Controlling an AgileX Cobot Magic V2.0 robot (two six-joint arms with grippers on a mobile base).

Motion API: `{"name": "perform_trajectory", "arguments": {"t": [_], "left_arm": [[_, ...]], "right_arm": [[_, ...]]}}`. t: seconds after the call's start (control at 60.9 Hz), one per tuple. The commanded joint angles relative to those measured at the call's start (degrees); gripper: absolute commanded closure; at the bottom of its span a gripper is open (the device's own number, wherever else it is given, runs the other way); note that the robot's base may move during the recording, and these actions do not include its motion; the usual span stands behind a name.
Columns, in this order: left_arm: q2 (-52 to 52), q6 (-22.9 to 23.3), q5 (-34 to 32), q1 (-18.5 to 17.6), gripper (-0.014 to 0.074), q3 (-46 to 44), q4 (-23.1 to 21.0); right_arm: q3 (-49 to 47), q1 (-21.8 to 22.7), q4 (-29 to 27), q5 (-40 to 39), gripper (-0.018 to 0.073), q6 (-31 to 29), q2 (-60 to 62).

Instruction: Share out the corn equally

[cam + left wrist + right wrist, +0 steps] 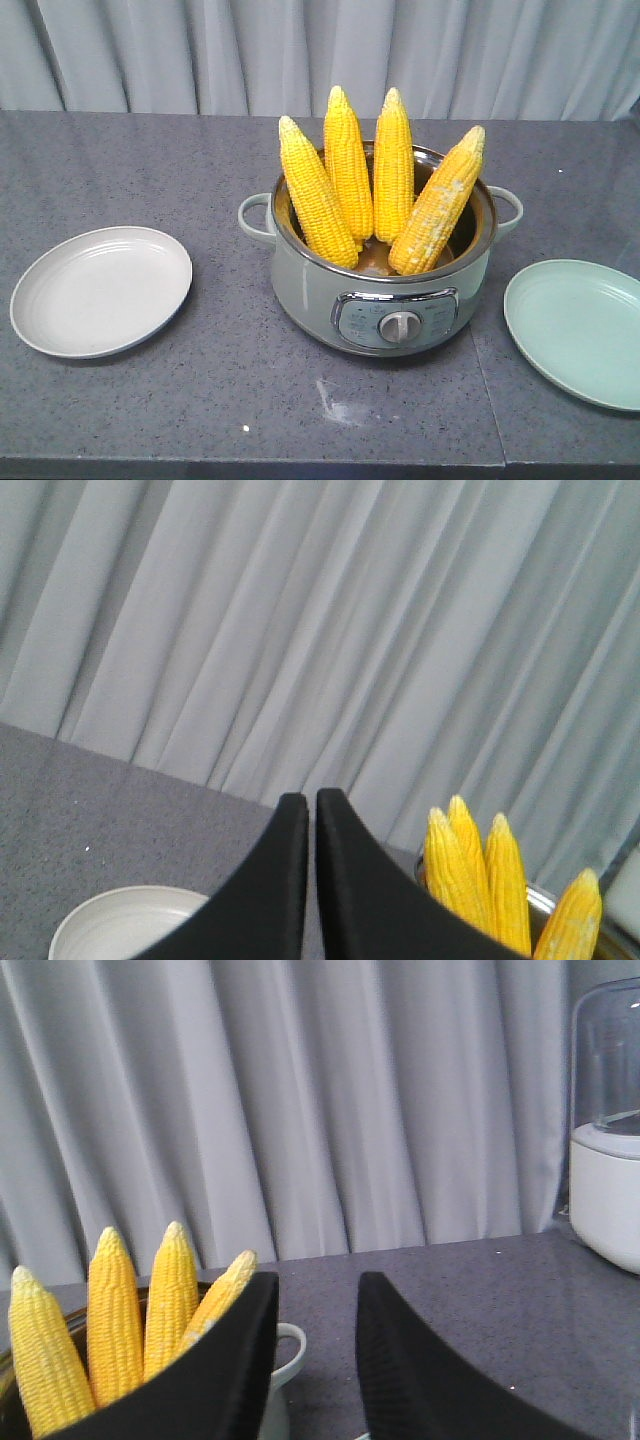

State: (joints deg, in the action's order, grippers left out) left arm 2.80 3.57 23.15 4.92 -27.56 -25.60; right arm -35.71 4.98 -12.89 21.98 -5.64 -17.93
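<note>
Corn [347,165]: four yellow cobs stand in the pot with their pointy ends up. They lean on its rim, and the one on the right tilts the most.
Pot [310,275]: a pale green cooker pot with a handle on each side and a round knob [399,326] in front. It sits in the middle of the counter [150,400].
White plate [100,290]: lies flat on the counter, left of the pot and apart from it.
Green plate [580,330]: lies flat on the right of the pot, also apart, with its far side cut off by the picture edge.
Left fingers [285,880]: black and pressed almost together, with only a thin slit between them. They hold nothing.
Right fingers [240,1360]: black and spread apart, with a clear gap between them. They hold nothing.
Curtain [150,50]: gray, hangs behind the counter.
White machine [605,1190]: has a clear top and stands far off to the right.
</note>
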Motion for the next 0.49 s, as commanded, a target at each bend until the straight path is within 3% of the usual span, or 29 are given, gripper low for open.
{"name": "perform_trajectory", "arguments": {"t": [0.0, 0.099, 0.214, 0.345, 0.477], "left_arm": [[4.2, -4.6, 0.7, -0.2, 0.0543, -3.8, -2.9], [7.5, -8.8, 2.0, -0.2, 0.0464, -5.5, -7.1], [11.6, -12.2, 4.0, -0.2, 0.0318, -6.5, -12.6], [15.9, -13.2, 4.8, -0.2, 0.014, -6.6, -17.0], [18.2, -13.1, 2.3, -0.2, 0.0089, -6.7, -19.6]], "right_arm": [[-2.0, 0.1, -9.3, -3.1, 0.02, -10.6, -3.2], [-2.0, 0.2, -17.1, -3.5, 0.0047, -14.6, -4.8], [-2.0, 0.2, -18.8, -4.0, -0.0055, -15.3, -4.9], [-2.0, 0.2, -18.9, -3.8, -0.0052, -14.5, -4.9], [-2.7, 0.2, -18.9, -3.3, -0.0023, -16.4, -6.6]]}}
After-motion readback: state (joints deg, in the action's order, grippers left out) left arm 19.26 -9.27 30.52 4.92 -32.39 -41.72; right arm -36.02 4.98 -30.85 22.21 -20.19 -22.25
